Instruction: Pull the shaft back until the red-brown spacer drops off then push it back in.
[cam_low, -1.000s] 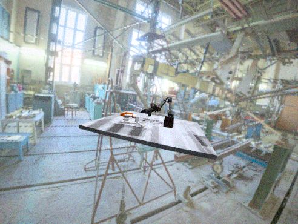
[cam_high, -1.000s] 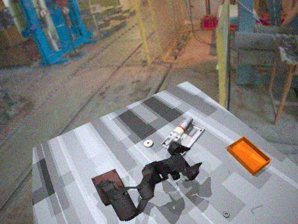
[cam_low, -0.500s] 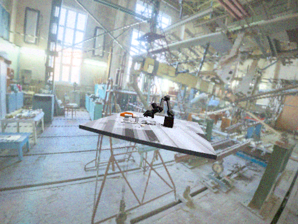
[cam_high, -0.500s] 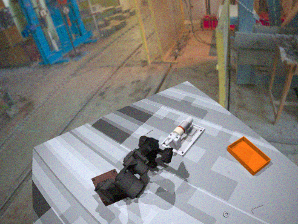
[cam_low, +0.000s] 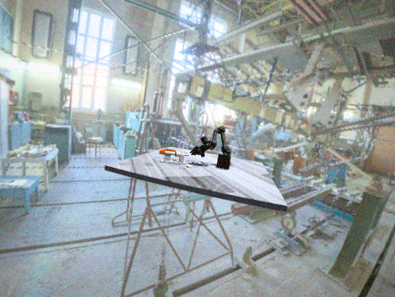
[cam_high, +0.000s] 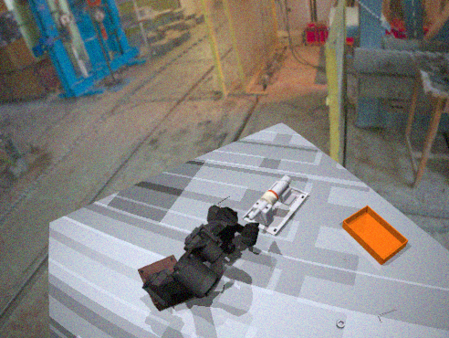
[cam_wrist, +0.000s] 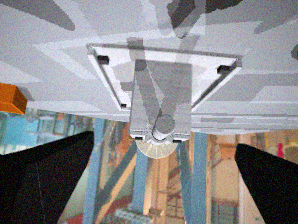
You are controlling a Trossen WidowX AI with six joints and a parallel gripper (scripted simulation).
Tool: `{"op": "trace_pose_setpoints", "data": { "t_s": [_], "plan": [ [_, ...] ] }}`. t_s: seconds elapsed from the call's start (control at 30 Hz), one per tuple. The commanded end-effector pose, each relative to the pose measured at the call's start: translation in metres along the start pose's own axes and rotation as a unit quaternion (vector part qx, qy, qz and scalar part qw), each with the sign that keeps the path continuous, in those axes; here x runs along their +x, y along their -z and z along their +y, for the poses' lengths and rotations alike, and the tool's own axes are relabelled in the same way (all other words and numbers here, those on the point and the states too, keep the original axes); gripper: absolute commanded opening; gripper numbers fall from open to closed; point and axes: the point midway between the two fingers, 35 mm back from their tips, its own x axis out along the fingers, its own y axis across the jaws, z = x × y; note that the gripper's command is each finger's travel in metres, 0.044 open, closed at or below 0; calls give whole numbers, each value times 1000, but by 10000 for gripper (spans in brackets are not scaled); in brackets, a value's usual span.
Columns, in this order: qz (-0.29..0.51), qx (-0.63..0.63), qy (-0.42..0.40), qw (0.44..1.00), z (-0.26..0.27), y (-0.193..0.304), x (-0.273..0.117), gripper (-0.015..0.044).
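Note:
The white fixture's baseplate (cam_high: pixel 298 201) (cam_wrist: pixel 165 51) lies on the table. The big housing block (cam_high: pixel 284 181) is at its far end. The thin red-brown spacer (cam_high: pixel 274 192) sits on the shaft line beside it, with a cream spacer (cam_high: pixel 269 197) (cam_wrist: pixel 156 150) on its near side. In the wrist view the grey round shaft end (cam_wrist: pixel 165 125) sticks out of the near upright support (cam_wrist: pixel 170 85), which hides the red-brown spacer. My gripper (cam_wrist: pixel 165 144) is open and empty, its fingers wide to either side of the shaft end, not touching it.
An orange tray (cam_high: pixel 375 236) (cam_low: pixel 167 149) (cam_wrist: pixel 10 99) stands to the right of the fixture in the top view. A pale ring (cam_low: pixel 189 165) lies on the table near the fixture. A small metal nut (cam_high: pixel 340 321) lies near the front edge of the top view.

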Motion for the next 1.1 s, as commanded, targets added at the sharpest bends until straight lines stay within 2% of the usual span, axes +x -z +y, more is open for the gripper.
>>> {"op": "trace_pose_setpoints", "data": {
  "t_s": [0.0,1.07],
  "plan": [
    [-3,-3,-1,1000,0,-2,-1,440],
    [-3,-3,-1,1000,0,0,2,440]
  ]
}}
